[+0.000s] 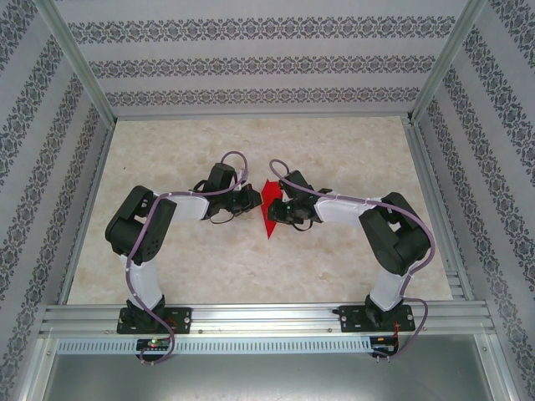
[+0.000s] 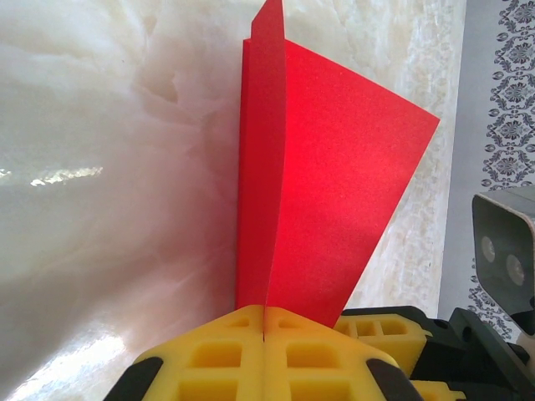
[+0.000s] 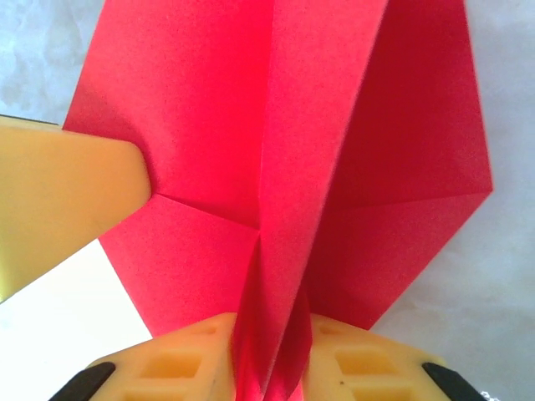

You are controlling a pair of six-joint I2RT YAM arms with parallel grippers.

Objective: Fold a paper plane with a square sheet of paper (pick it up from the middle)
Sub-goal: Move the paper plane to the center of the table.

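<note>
The square sheet of paper is folded into a creased, pointed red paper plane (image 1: 269, 210) that hangs over the middle of the table with its tip toward the near edge. From the left, my left gripper (image 1: 251, 199) is shut on it. In the left wrist view the yellow pads (image 2: 217, 351) press together on the thin edge of the paper plane (image 2: 326, 192), whose wing spreads to the right. My right gripper (image 1: 284, 207) is closing on it from the other side. There the central fold of the paper plane (image 3: 292, 150) fills the gap between the right gripper's (image 3: 272, 355) pads.
The marbled tabletop (image 1: 192, 267) lies open around both arms. Aluminium frame rails (image 1: 251, 317) run along the near edge, and patterned walls (image 1: 251, 63) close in the back and sides. The left gripper's yellow finger (image 3: 67, 200) shows beside the paper in the right wrist view.
</note>
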